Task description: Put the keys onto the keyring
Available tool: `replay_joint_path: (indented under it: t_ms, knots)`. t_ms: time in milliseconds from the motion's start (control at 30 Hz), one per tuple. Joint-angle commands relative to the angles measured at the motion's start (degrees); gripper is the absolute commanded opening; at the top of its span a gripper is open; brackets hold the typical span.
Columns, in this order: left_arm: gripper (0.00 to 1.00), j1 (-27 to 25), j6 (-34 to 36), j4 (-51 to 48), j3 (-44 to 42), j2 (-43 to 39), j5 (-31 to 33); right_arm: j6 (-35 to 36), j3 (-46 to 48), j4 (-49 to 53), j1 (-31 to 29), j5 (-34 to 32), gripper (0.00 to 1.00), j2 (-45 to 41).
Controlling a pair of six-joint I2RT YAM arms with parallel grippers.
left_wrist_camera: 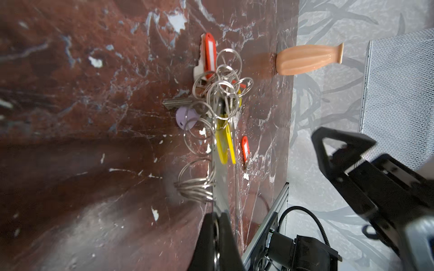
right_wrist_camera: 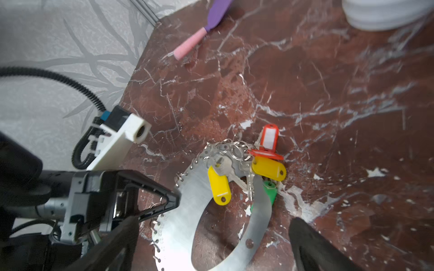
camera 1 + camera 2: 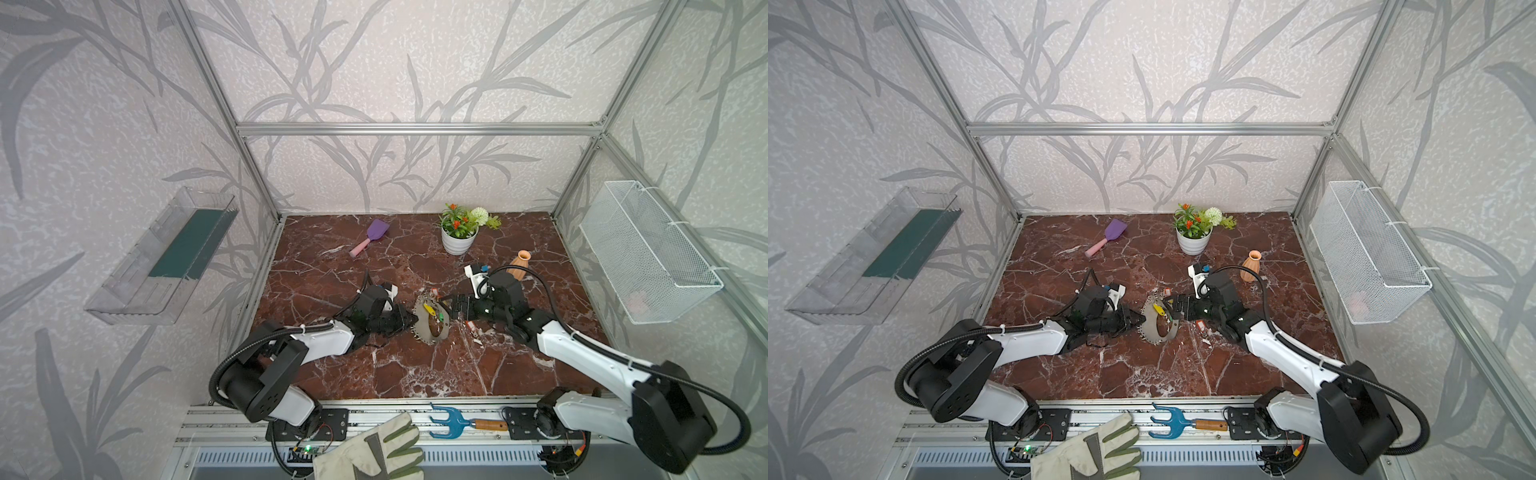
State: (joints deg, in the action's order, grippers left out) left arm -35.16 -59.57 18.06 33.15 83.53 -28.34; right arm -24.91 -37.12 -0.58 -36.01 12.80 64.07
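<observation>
The keyring (image 3: 419,328) (image 3: 1152,334) is a flat grey C-shaped band fringed with silver rings, held up over mid-table. My left gripper (image 1: 217,217) (image 3: 412,320) is shut on the band's left edge (image 2: 185,194). Keys hang bunched at its far end: yellow tags (image 2: 218,185) (image 1: 224,143), red tags (image 2: 270,137) (image 1: 210,55), a green one (image 2: 270,192) and a lilac one (image 1: 185,117). One loose red tag (image 1: 245,147) (image 3: 471,327) lies on the table to the right of the band. My right gripper (image 2: 213,221) (image 3: 451,308) hovers open over the band's right side, holding nothing.
A white flowerpot (image 3: 458,241) and a terracotta vase (image 3: 519,264) stand behind the right arm. A purple scoop (image 3: 370,237) lies at the back. A blue hand fork (image 3: 453,422) and a glove (image 3: 374,451) rest on the front rail. A wire basket (image 3: 648,257) hangs on the right wall.
</observation>
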Motion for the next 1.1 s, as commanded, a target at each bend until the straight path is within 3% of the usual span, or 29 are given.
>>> replay_joint_path:
  t_ms: [0,167,300,400,500,800,1067]
  knots:
    - [0.0,-0.2,1.21,-11.25,4.97,-5.05,3.73,11.78,-0.83,10.01,-8.41,-11.98,0.99,-4.59]
    - [0.0,-0.26,3.57,-24.85,11.21,-8.2,7.9,14.4,3.27,3.92,-19.18,-19.63,0.99,-6.07]
    - [0.0,-0.21,3.5,-28.66,13.08,-9.19,8.12,23.07,1.85,-0.57,-26.26,-25.97,1.0,-2.05]
    - [0.0,-0.27,3.14,-30.51,14.22,-9.94,8.21,27.39,0.88,-5.39,-29.74,-29.93,0.92,2.06]
    - [0.0,-0.4,2.94,-32.43,14.91,-11.63,9.27,29.82,-1.09,-7.53,-30.81,-31.91,0.81,6.28]
    - [0.0,-0.57,2.03,-35.6,16.3,-14.88,10.48,33.41,-3.54,-14.02,-31.51,-33.29,0.69,13.5]
    - [0.0,-0.95,0.04,-35.82,16.85,-15.45,9.37,36.92,-6.01,-17.93,-31.9,-37.11,0.51,18.76]
